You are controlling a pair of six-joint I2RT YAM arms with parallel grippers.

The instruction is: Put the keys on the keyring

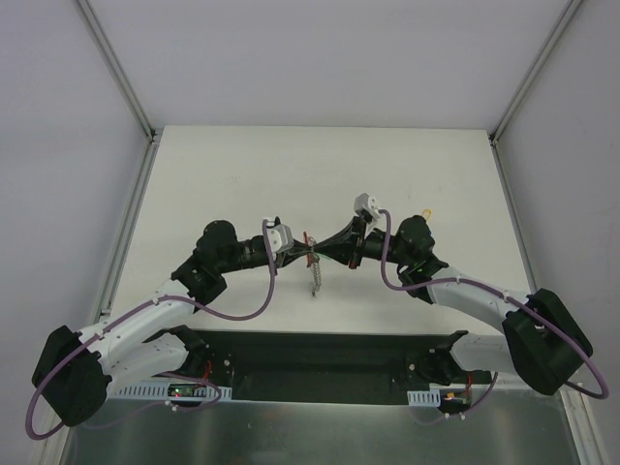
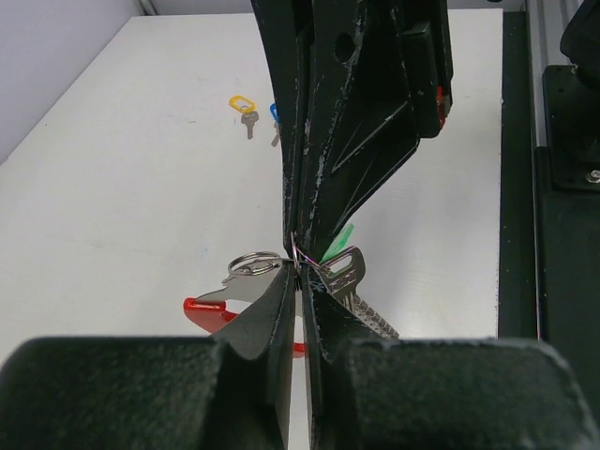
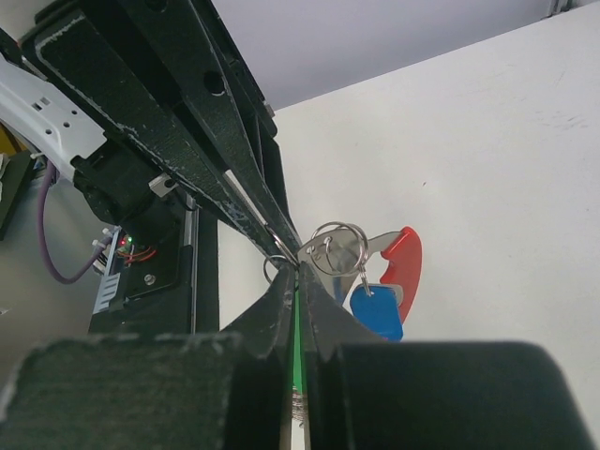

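The keyring's grey metal piece (image 1: 315, 276) hangs between both grippers above the table's middle. Its red loop (image 2: 204, 307) and split ring (image 2: 253, 262) show beside my left gripper (image 2: 299, 277), which is shut on the keyring. My right gripper (image 3: 300, 272) is shut on the green key (image 3: 298, 347), tip to tip with the left gripper (image 1: 302, 250). The green head (image 2: 339, 238) and a silver key (image 2: 345, 274) sit at the meeting point. A blue key (image 3: 377, 312) hangs from the split ring (image 3: 339, 247) by the red loop (image 3: 405, 258). The yellow key (image 2: 242, 103) lies on the table.
The yellow key (image 1: 427, 210) lies just beyond the right arm's wrist. A small blue piece (image 2: 274, 112) lies beside it, partly hidden by the right gripper. A black base plate (image 1: 320, 354) runs along the near edge. Metal rails (image 1: 131, 242) border the white table.
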